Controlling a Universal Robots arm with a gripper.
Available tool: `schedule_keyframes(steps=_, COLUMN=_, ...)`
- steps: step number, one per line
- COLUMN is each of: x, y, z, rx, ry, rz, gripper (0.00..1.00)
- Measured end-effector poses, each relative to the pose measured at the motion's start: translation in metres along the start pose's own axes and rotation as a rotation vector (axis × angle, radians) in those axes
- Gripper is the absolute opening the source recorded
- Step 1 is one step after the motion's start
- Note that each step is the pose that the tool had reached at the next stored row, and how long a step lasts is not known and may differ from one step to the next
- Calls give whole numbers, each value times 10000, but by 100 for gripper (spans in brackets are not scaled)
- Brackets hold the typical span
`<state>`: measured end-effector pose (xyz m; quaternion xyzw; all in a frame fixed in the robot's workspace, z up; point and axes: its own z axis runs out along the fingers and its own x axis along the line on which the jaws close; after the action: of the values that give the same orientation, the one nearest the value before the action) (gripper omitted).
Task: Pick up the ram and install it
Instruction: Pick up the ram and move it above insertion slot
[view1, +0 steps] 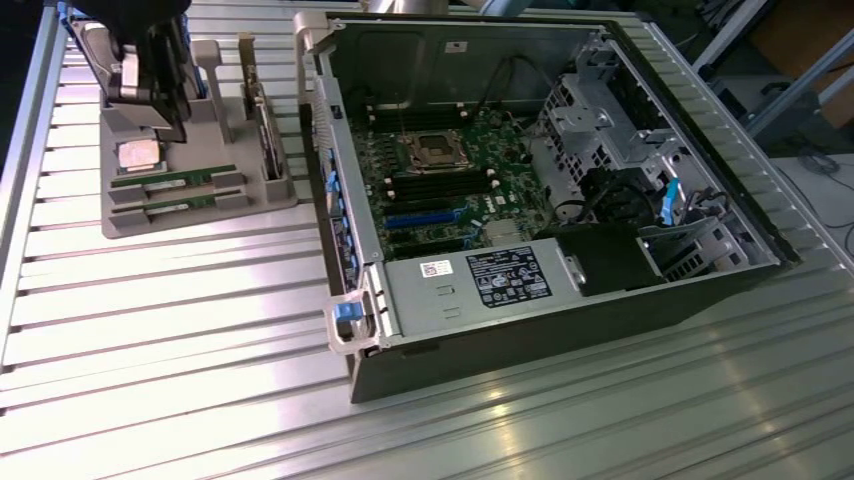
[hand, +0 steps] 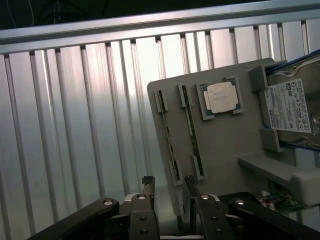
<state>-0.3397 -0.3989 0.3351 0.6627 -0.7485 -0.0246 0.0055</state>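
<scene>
Two green ram sticks (view1: 174, 180) (view1: 178, 205) lie edge-up in slots at the front of a grey holder (view1: 200, 215) on the exterior view's left. The wrist view has them as thin parallel strips (hand: 167, 137) (hand: 193, 135) on that holder (hand: 235, 140). My gripper (view1: 163, 85) hangs over the back part of the holder, above and behind the sticks. Its two dark fingers (hand: 148, 187) stand apart, so the gripper (hand: 169, 192) is open with nothing between them, just off the holder's edge near the sticks' ends.
The holder also carries a square silver processor chip (hand: 220, 96), a hard drive (hand: 290, 107) and an upright card (view1: 263, 110). An open computer case (view1: 694, 300) lies on the exterior view's right, its motherboard showing black memory slots (view1: 434, 187). The table is ribbed aluminium (view1: 160, 320).
</scene>
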Motion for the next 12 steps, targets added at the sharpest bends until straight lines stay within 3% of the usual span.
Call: schedule_keyframes(steps=12, x=2, y=-4, z=81, rx=0, ry=0, rz=0, gripper=36)
